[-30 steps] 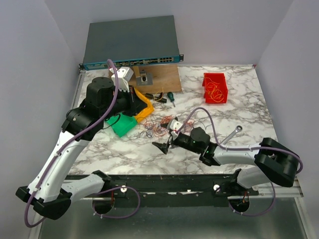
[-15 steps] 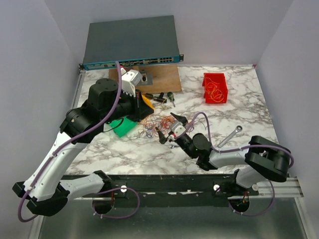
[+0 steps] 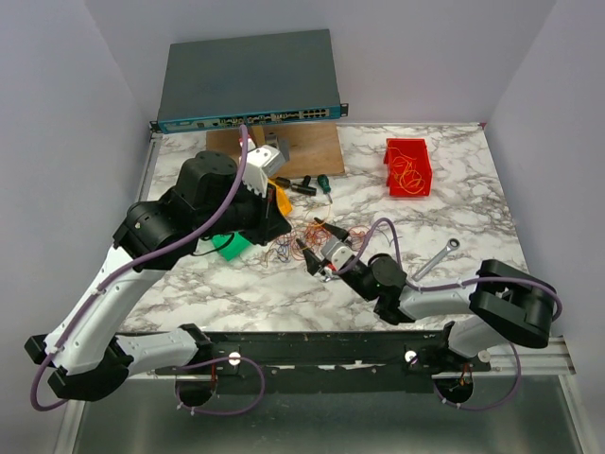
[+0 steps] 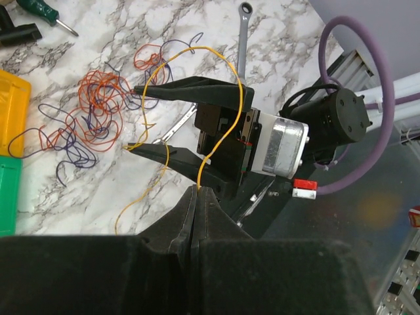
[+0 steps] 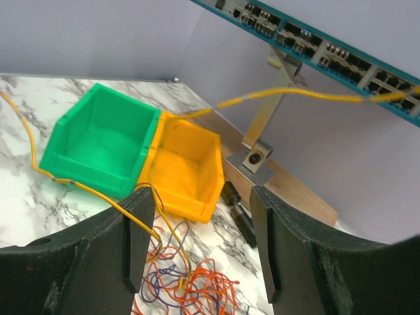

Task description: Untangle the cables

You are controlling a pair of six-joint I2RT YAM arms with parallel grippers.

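Right tool (image 4: 134, 119) has neared the left tool (image 4: 197, 191) pinching a yellow cable (image 4: 198, 47)

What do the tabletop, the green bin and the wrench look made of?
Tabletop: marble pattern, white with grey veins; stone or printed laminate, unclear. Green bin: smooth moulded plastic, uniform colour. Wrench: bare metal, silvery sheen.

The left arm (image 3: 99, 307) and the right arm (image 3: 435, 295) are built alike: smooth white link shells between bulky matt black joint housings. A thick purple cable (image 3: 175, 248) loops along each. The right gripper (image 4: 131, 119) has long, tapered black jaws on a black block, with a thin red band, a silver box-shaped camera (image 4: 285, 147) and a small red-and-white tag (image 4: 305, 189).
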